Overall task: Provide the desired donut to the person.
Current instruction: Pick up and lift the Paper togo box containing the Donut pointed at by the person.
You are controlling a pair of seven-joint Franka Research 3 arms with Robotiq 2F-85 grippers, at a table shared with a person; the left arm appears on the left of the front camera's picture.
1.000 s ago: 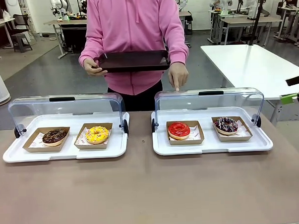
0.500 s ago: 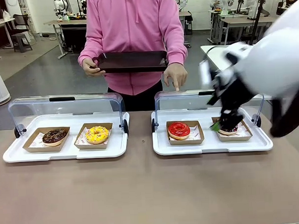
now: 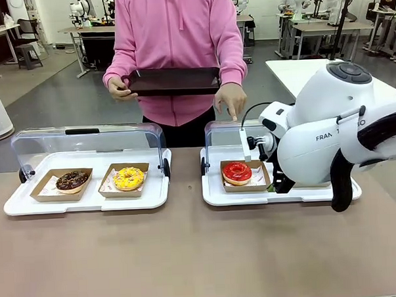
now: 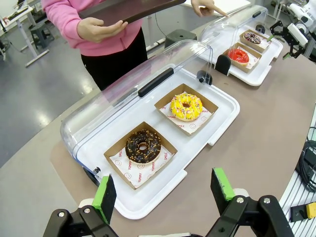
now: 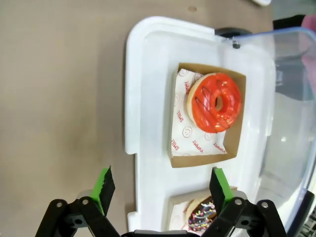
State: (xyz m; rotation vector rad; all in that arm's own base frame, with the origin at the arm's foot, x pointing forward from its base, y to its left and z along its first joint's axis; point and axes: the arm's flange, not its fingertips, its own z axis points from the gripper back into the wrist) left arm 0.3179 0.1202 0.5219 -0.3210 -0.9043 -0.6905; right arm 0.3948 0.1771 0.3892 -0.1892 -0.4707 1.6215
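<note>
A person [image 3: 174,44] in a bright pink hoodie is standing at the far side of the bench [image 3: 189,254], behind the gap between the two white trays. The holding hand [image 3: 120,90] is gripping a dark serving tray [image 3: 175,80], which is being held level, above and behind the red donut. The pointing hand [image 3: 231,100] is reaching down, its index finger touching the top edge of the raised clear lid [image 3: 217,138] just behind the red donut.

The red donut is sitting in an open brown card box [image 3: 262,180] on a white tray [image 3: 213,195]. A sprinkled chocolate donut [image 5: 202,217] is lying in the next box, just beside the red donut.

The white right arm [image 3: 328,129] is reaching in over that tray, beside the red donut. In the right wrist view the right gripper [image 5: 161,183] is hovering above the tray near the red donut, not touching it. Its jaws are standing wide open and holding nothing.

The left gripper [image 4: 164,190] is hovering well apart from the red donut, facing a second white tray [image 4: 217,136] carrying a yellow donut [image 4: 186,106] and a chocolate donut [image 4: 143,146]. Its jaws are also spread wide and empty.
</note>
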